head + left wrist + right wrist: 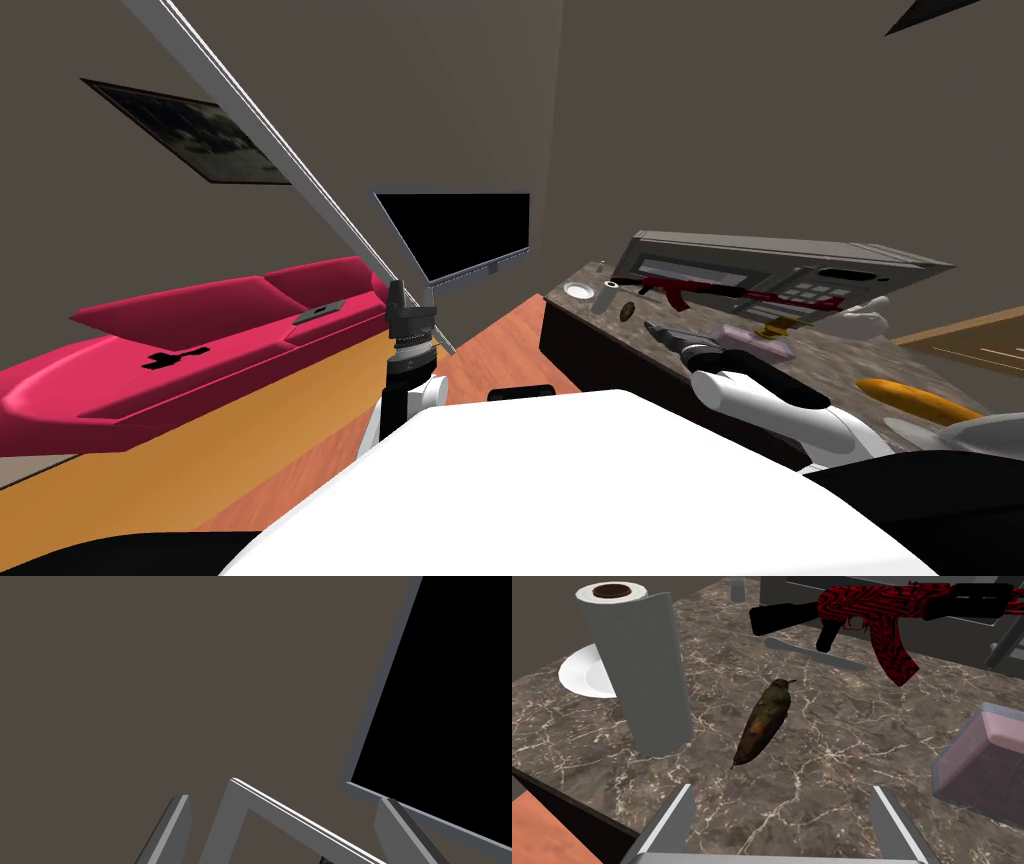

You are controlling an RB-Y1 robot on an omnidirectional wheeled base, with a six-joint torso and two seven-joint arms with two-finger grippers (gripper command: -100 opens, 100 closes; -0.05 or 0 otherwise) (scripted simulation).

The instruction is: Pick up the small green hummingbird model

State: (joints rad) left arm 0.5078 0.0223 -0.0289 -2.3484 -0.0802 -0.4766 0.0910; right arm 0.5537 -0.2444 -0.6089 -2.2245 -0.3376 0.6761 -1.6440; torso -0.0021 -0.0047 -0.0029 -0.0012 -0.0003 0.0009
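The hummingbird model, small and dark green-brown, lies on its side on the dark marble counter. My right gripper hovers open just short of its tail, fingers apart and nothing between them. In the head view the same gripper reaches over the counter's near edge toward the bird. My left gripper is raised upright to the left of the counter, and its wrist view shows it open and empty.
A paper towel roll stands close beside the bird, with a white plate behind it. A red and black toy rifle and a knife lie beyond. A clear box holding a pink block sits on the other side. A microwave stands at the back.
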